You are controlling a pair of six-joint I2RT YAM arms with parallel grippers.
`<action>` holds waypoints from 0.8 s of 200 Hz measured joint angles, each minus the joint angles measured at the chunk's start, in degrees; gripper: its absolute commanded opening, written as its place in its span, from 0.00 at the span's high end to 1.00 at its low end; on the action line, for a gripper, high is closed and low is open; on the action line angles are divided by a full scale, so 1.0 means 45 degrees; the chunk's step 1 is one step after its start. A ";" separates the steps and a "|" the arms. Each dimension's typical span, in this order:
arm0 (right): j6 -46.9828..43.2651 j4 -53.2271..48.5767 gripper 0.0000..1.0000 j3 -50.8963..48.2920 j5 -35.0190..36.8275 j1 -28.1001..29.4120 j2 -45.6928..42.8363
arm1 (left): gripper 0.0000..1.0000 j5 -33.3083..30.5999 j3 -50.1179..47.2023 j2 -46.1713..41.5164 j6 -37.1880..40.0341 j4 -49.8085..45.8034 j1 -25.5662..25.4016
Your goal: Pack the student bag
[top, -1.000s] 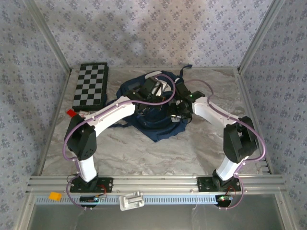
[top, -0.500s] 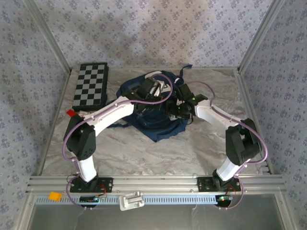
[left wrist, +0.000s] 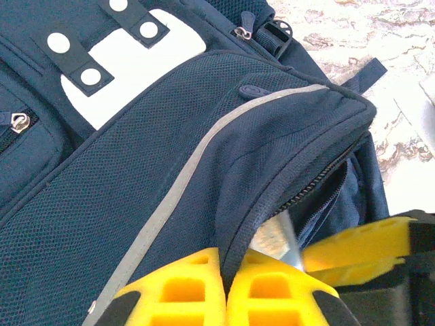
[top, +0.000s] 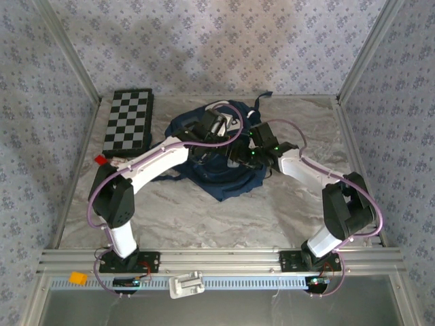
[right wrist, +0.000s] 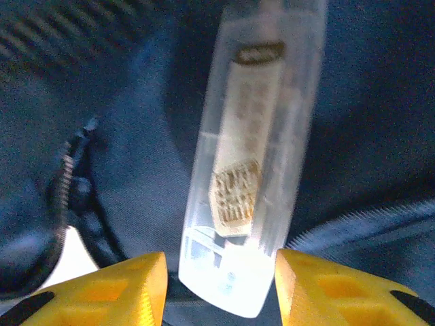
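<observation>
1. The student bag (top: pixel 228 182) lies on the table (top: pixel 204 221), with the checkerboard (top: pixel 128 121) just to the bag's left.
2. My left gripper (left wrist: pixel 226 275) is over the bag's top, clamped on the bag's fabric edge beside the open zipper (left wrist: pixel 319 193). Its 2 fingers are pressed together with the cloth between them.
3. My right gripper (right wrist: pixel 219 272) is at the bag's right side, reaching into the dark interior with its 2 fingers apart.
4. A clear plastic case (right wrist: pixel 251 156) stands between those fingers, inside the bag. I cannot tell whether they grip it.
</observation>
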 measured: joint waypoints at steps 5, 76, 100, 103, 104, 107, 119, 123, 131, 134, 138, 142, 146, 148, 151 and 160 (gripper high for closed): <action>0.0126 0.0287 0.51 0.0015 -0.0010 0.0073 0.0117 | 1.00 0.0000 0.0000 -0.0005 -0.0049 0.0000 0.0005; 0.0821 0.2623 0.48 -0.0782 0.0243 0.0369 0.0413 | 1.00 0.0078 -0.0010 -0.0165 -0.0991 -0.0087 0.0306; 0.0991 0.2565 0.54 -0.1243 0.0583 0.0486 -0.0102 | 1.00 0.0243 -0.0019 -0.0170 -0.1180 -0.0083 0.0306; 0.0996 0.2569 0.54 -0.1243 0.0627 0.0515 -0.0087 | 1.00 0.0248 -0.0024 -0.0170 -0.1195 -0.0078 0.0311; 0.1001 0.2569 0.55 -0.1243 0.0622 0.0520 -0.0087 | 1.00 0.0248 -0.0024 -0.0170 -0.1200 -0.0078 0.0316; 0.1010 0.2565 0.55 -0.1243 0.0651 0.0544 -0.0058 | 1.00 0.0253 -0.0024 -0.0170 -0.1243 -0.0078 0.0325; 0.1025 0.2574 0.56 -0.1239 0.0860 0.0646 0.0087 | 1.00 0.0296 -0.0024 -0.0170 -0.1379 -0.0078 0.0335; 0.1054 0.2603 0.56 -0.1229 0.0937 0.0675 0.0151 | 1.00 0.0321 -0.0024 -0.0170 -0.1423 -0.0078 0.0350; 0.1059 0.2637 0.56 -0.1156 0.1059 0.0724 0.0340 | 1.00 0.0359 -0.0039 -0.0170 -0.1496 -0.0078 0.0364; 0.1059 0.2657 0.56 -0.1098 0.1103 0.0729 0.0437 | 1.00 0.0374 -0.0049 -0.0170 -0.1520 -0.0078 0.0374; 0.1064 0.2710 0.56 -0.1035 0.1141 0.0748 0.0554 | 1.00 0.0398 -0.0073 -0.0170 -0.1569 -0.0078 0.0384; 0.1064 0.2749 0.56 -0.0937 0.1171 0.0753 0.0709 | 1.00 0.0418 -0.0097 -0.0175 -0.1617 -0.0078 0.0398; 0.1064 0.2793 0.56 -0.0845 0.1180 0.0763 0.0845 | 1.00 0.0427 -0.0141 -0.0189 -0.1661 -0.0078 0.0413; 0.1064 0.2817 0.56 -0.0787 0.1195 0.0763 0.0918 | 1.00 0.0427 -0.0155 -0.0189 -0.1671 -0.0078 0.0413; 0.1064 0.2880 0.56 -0.0704 0.1200 0.0777 0.1039 | 1.00 0.0423 -0.0189 -0.0204 -0.1734 -0.0083 0.0427; 0.1064 0.3079 0.56 -0.0481 0.1200 0.0797 0.1336 | 1.00 0.0423 -0.0282 -0.0238 -0.1846 -0.0092 0.0471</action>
